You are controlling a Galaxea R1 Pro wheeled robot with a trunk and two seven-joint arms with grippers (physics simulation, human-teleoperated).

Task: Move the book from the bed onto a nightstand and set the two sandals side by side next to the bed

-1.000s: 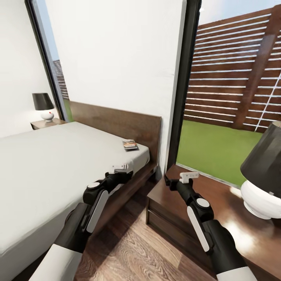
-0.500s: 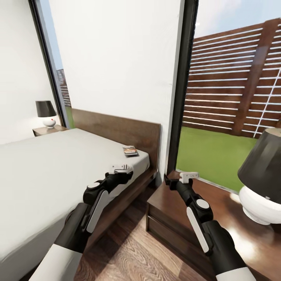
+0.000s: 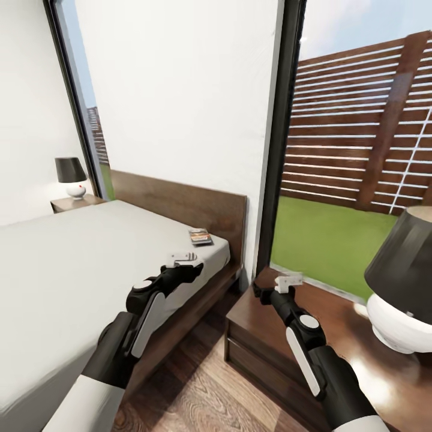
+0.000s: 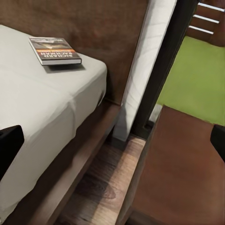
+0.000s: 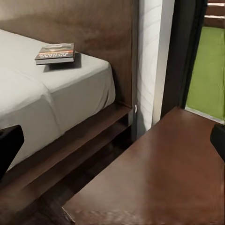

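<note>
The book (image 3: 200, 237), a thin paperback with an orange band, lies flat on the pale mattress of the bed (image 3: 78, 264), at the corner near the dark headboard (image 3: 186, 204). It also appears in the left wrist view (image 4: 55, 50) and the right wrist view (image 5: 55, 53). My left gripper (image 3: 183, 258) hovers open over the bed's side edge, a short way before the book. My right gripper (image 3: 288, 280) is open above the near nightstand (image 3: 264, 312), its dark fingers (image 5: 8, 145) spread wide. The blue sandals are out of view.
A white lamp with a black shade (image 3: 402, 282) stands on the near nightstand's right part. A second nightstand (image 3: 72, 204) with its own lamp (image 3: 70, 176) sits beyond the bed. Wood floor (image 3: 198, 384) runs between bed and nightstand. Black-framed glass (image 3: 282, 138) faces lawn and fence.
The whole picture has shifted slightly, so the camera has moved. Both arms hold nearly the same pose and the book lies where it was.
</note>
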